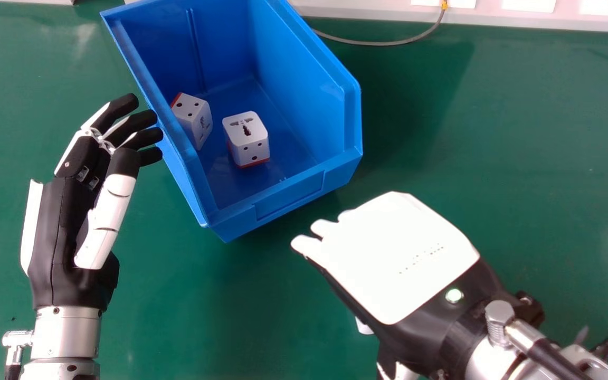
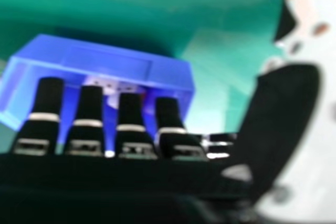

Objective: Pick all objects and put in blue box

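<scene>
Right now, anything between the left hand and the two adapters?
Yes: the left wall of the box. The left hand is outside it; both adapters sit inside.

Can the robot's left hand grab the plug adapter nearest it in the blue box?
Maybe, from above. The side wall is between the left hand and that plug adapter, but the blue box is open on top.

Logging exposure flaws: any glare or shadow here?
Head view: back of the right hand washed out near white, dark shadow on the tabletop right of the blue storage bin; right hand view: pale sheen on the tabletop beside the bin.
</scene>
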